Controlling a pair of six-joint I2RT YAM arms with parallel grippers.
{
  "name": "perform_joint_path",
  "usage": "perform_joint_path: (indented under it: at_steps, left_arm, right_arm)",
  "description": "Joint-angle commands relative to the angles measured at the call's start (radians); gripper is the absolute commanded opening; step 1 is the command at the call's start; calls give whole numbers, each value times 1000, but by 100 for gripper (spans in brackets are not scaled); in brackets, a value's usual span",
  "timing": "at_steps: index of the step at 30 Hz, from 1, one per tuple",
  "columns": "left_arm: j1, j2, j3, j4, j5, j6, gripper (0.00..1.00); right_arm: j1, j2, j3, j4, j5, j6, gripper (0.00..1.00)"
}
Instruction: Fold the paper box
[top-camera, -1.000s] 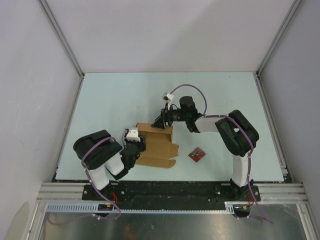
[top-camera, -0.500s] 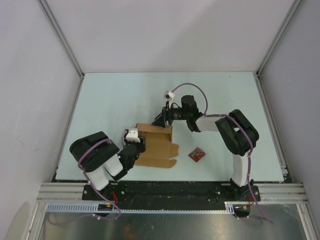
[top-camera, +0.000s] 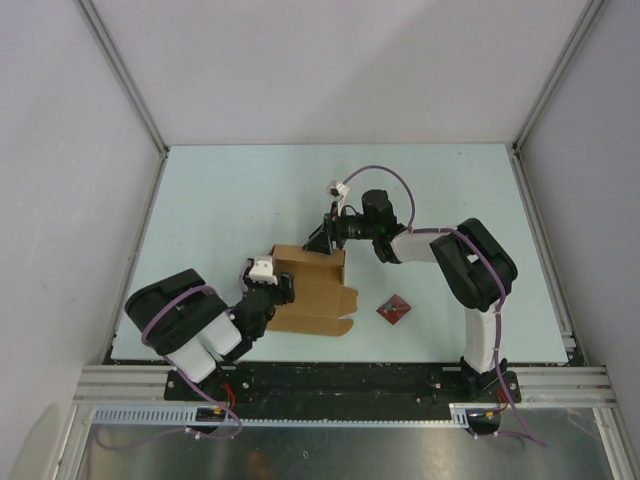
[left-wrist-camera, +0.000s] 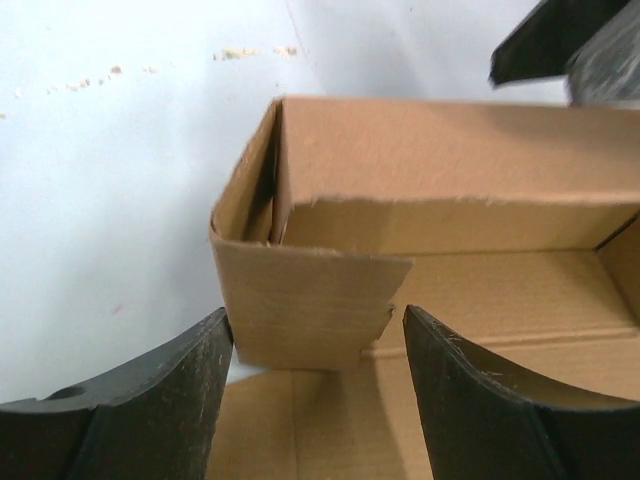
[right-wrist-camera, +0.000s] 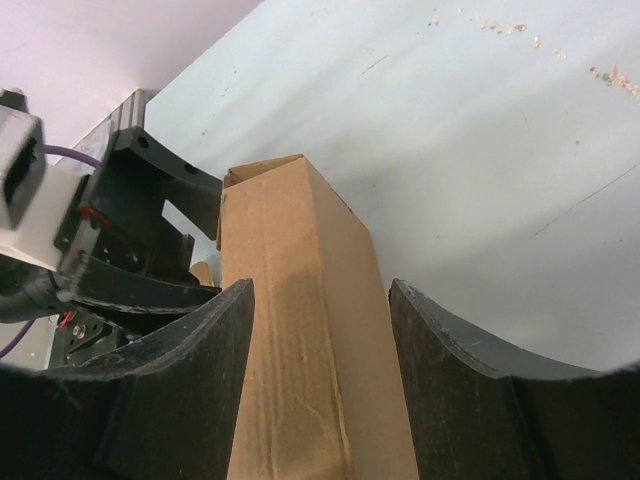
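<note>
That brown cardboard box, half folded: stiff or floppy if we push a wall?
Probably floppy at the creases: the thin brown kraft cardboard box has an end flap standing loose at its corner. Likely light, so a push may slide it across the smooth pale table rather than fold it.

Left arm (top-camera: 185, 320) elbow swings away from the paper box (top-camera: 315, 295) toward the tabletop (top-camera: 220, 190) near-left corner, its end effector (top-camera: 272, 288) edges slightly leftward at the box's left end, right arm wrist (top-camera: 377, 208) and purple cable (top-camera: 385, 172) stay still beyond the box's far wall
</note>
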Motion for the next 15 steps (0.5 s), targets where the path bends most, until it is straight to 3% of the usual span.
perform_joint_path:
  at_steps: [1,8,15]
  left_arm:
    - [7,-102,-50,350,12,38,74]
    - [21,-175,-98,348,89,68,73]
    - [33,-129,-110,350,100,48,69]
  right_arm:
    - [-4,15,34,45,-20,9,62]
    - [-4,16,37,44,-21,7,62]
    - [-6,18,40,44,-24,7,61]
